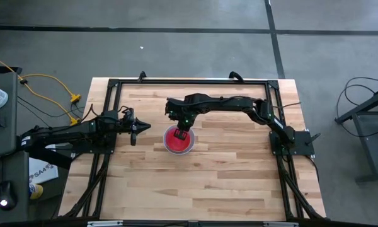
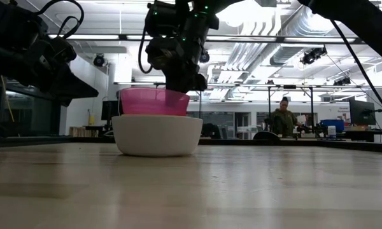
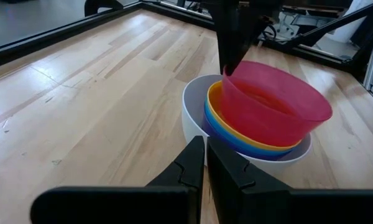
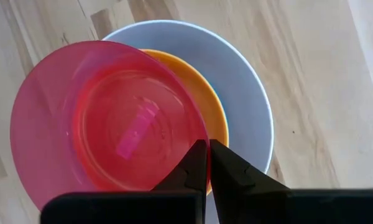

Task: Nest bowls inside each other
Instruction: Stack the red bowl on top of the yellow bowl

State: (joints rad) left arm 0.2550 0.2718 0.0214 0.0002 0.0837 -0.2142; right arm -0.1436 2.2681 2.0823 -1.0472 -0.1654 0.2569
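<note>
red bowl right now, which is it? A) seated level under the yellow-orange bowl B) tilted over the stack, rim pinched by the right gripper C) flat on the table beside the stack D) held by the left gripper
B: the red bowl sits tilted above the yellow-orange bowl inside the white bowl, with the right gripper shut on its rim, while the left gripper waits off to the side.

we saw red bowl (image 3: 273, 106) translucent pinkish | yellow-orange bowl (image 3: 219, 112) | blue bowl (image 3: 212, 126) | white bowl (image 2: 156, 135) | pale striped wood table (image 1: 227, 183) | black arms
</note>
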